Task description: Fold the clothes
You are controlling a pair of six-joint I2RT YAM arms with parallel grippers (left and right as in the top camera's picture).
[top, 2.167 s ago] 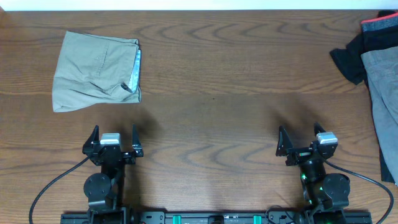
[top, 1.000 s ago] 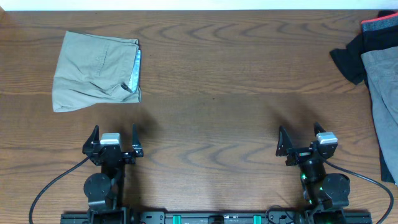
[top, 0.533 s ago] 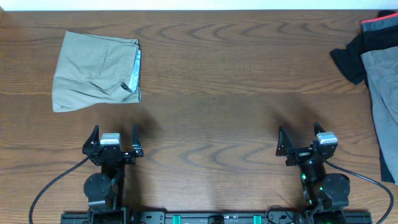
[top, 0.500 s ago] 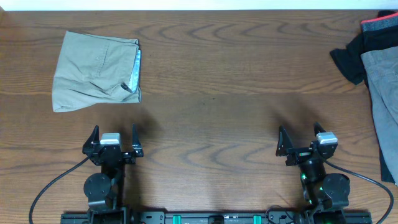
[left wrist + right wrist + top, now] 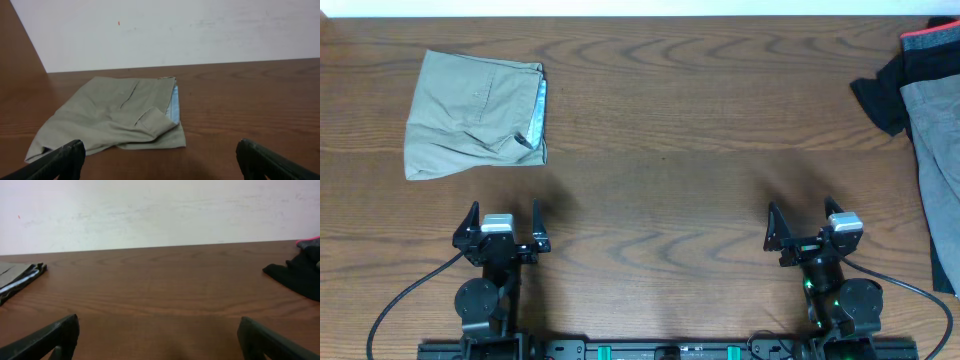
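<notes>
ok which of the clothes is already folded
The khaki garment at the far left: it lies as a neat rectangle. The black garment and grey garment at the right edge lie loose and overlapping.

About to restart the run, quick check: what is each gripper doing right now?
Left gripper: open, holding nothing.
Right gripper: open, holding nothing.

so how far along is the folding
Done: the khaki garment lies folded at the far left. In hand: nothing; the left gripper and right gripper are both open and empty, parked at the front. Left: the grey and black pile at the right edge looks unfolded.
</notes>
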